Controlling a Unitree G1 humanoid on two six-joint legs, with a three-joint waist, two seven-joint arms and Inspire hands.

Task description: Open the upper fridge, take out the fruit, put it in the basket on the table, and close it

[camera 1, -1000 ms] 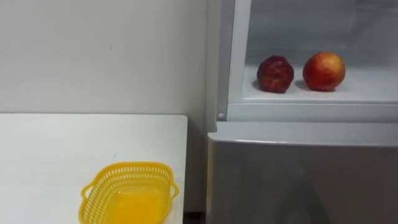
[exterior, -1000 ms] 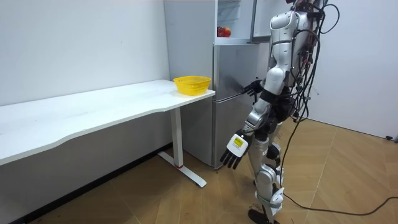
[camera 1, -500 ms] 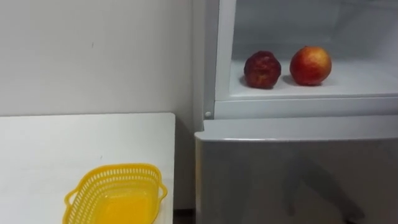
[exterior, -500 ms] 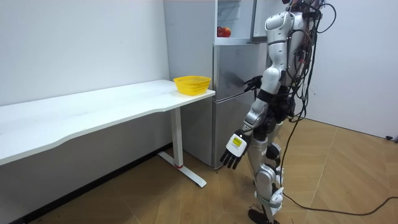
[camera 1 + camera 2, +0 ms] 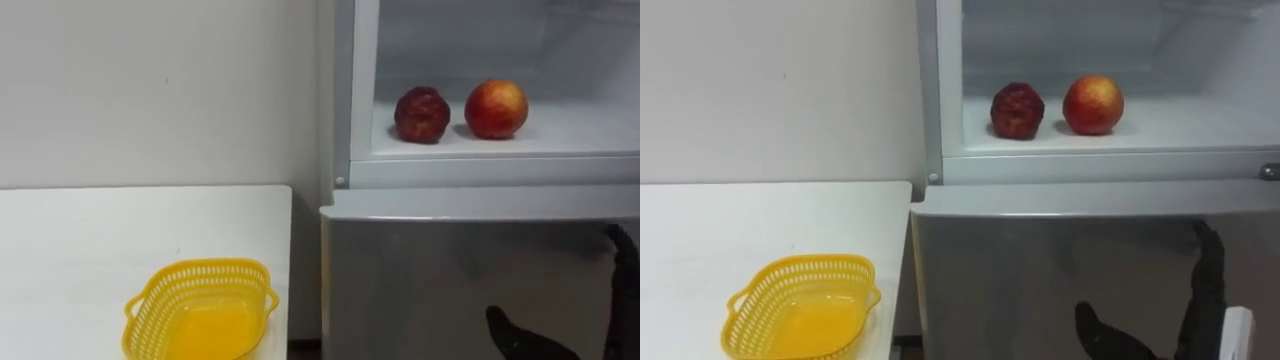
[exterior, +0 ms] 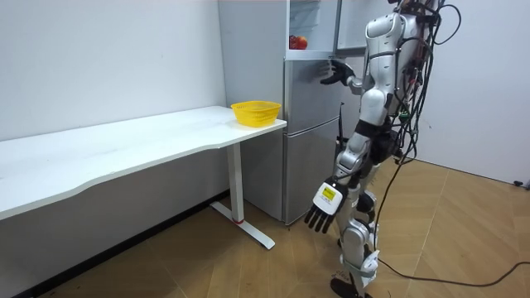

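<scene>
Two fruits lie on the white shelf of the open upper fridge: a dark red one (image 5: 421,114) on the left and a red-and-yellow one (image 5: 495,109) to its right. They also show in the room view as red fruit (image 6: 298,41). My right hand (image 5: 1206,290) is open, its dark fingers pointing up in front of the lower fridge door, below and to the right of the fruits and holding nothing. In the room view that right hand (image 6: 335,73) is raised near the lower door's upper edge. My left hand (image 6: 325,203) hangs open by my thigh.
A yellow plastic basket (image 5: 200,310) sits empty on the white table (image 5: 80,250), near the table's right end beside the fridge. The grey lower fridge door (image 5: 450,270) is closed. The upper door (image 6: 348,25) stands swung open. I stand facing the fridge on a wooden floor.
My right arm has lifted from hip height up to near the lower door's upper edge, bringing the hand into the eye views at the lower right. The eye views shifted slightly.
</scene>
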